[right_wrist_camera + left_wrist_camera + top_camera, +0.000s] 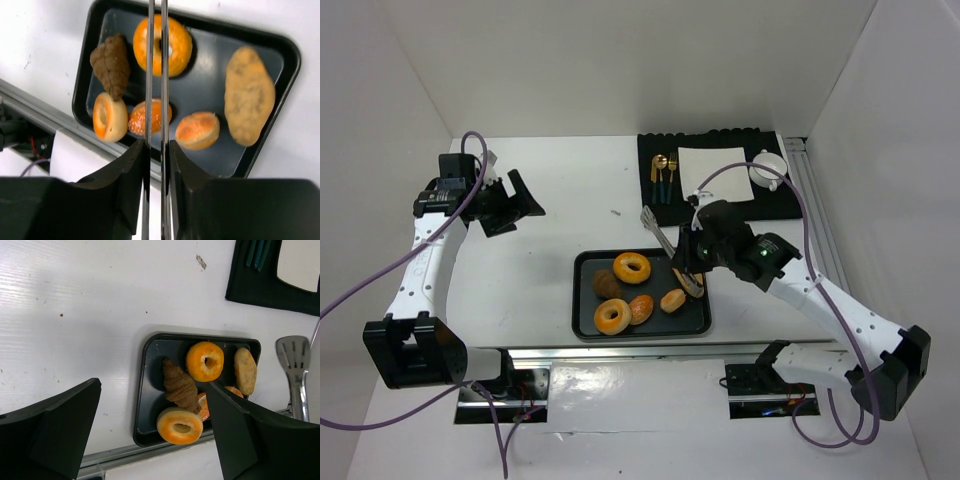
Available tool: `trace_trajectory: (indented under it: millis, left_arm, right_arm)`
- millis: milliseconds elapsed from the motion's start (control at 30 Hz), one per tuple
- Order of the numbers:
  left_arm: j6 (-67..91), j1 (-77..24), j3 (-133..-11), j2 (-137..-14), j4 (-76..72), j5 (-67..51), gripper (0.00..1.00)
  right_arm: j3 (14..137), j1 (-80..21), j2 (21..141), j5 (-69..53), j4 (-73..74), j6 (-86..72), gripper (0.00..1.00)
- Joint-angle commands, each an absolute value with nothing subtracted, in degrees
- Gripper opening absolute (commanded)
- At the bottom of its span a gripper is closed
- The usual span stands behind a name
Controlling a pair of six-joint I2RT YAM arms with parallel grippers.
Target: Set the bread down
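Observation:
A dark tray [586, 312] holds several breads: a glazed bagel [632, 267], a brown croissant [607, 284], a second bagel [612, 316], a seeded bun [641, 308] and a small round bun [672, 300]. My right gripper [692, 252] is shut on metal tongs [658, 232] over the tray's far right corner. In the right wrist view the fingers [135, 165] squeeze the two tong arms [150, 60] nearly together above the tray [200, 95], beside an oblong roll [249, 95]. The tong tips are out of that view. My left gripper [515, 205] is open and empty at the far left.
A black placemat [720, 175] at the back holds a white napkin [710, 170], cutlery [665, 175] and a white cup [767, 168]. The table's front rail [150, 452] runs just past the tray's near edge. White walls enclose the table.

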State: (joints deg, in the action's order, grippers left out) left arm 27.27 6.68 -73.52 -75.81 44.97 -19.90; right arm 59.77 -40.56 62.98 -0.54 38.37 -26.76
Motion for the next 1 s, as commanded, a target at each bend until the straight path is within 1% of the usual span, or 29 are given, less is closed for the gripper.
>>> trace_trajectory:
  millis: [0, 67, 233, 433, 667, 800, 967]
  left_arm:
    - [27.6, 7.0, -74.2, -75.4, 43.9, -21.9, 1.00]
    - [27.6, 7.0, -74.2, -75.4, 43.9, -22.4, 1.00]
    - [28.1, 7.0, -74.2, -75.9, 43.9, -22.4, 1.00]
    - [28.1, 7.0, -74.2, -75.9, 43.9, -22.4, 1.00]
    - [28.1, 7.0, -74.2, -75.9, 43.3, -22.4, 1.00]
    - [28.1, 7.0, -74.2, -76.5, 43.3, -22.4, 1.00]
    - [28.1, 7.0, -74.2, -76.5, 43.3, -22.4, 1.00]
  right_arm:
    - [59.0, -41.0, 62.4, -3.9, 42.0, -31.2, 0.31]
    - [58.4, -41.0, 62.4, -4.5, 42.0, -31.2, 0.38]
    - [59.7, -40.5, 65.8, -4.5, 44.0, -31.7, 0.40]
    - [59.7, -38.8, 66.4, -5.7, 43.5, -31.7, 0.40]
    - [60.3, -36.9, 67.4, -6.2, 44.7, -30.6, 0.50]
    - [60.3, -36.9, 67.9, -6.2, 45.8, -30.1, 0.50]
    - [59.2, -36.9, 68.5, -9.6, 45.8, -28.0, 0.51]
